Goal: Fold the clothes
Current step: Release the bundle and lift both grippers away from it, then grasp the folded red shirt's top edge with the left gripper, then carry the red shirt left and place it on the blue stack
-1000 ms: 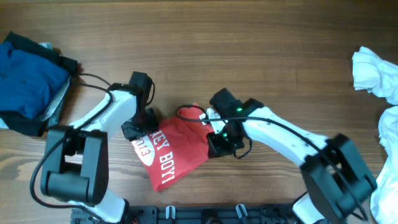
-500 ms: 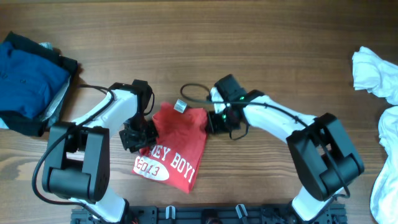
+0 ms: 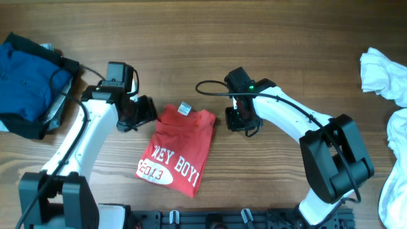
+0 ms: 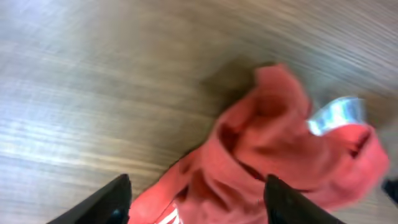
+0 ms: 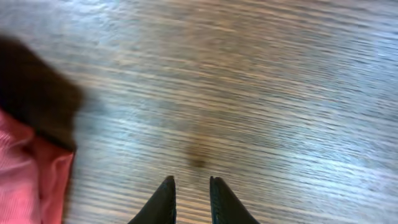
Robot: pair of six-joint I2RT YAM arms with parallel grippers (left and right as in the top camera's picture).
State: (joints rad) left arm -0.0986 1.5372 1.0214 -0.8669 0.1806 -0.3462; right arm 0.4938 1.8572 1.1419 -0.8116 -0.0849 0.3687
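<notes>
The soft, limp red T-shirt [image 3: 178, 149] is lying on the table [image 3: 254, 38] between the left tool [image 4: 196, 196], gaping empty, and the right tool [image 5: 191, 199], barely ajar, likely needing pinching at a shoulder corner.

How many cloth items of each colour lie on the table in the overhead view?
Red: 1, the T-shirt
Blue: 1, the blue garment
Dark: 1, the dark garment under it
Light grey: 1, the grey layer in the same pile
White: 2, the upper white heap and the lower white heap, both cut off at the picture's edge
Total: 6
</notes>
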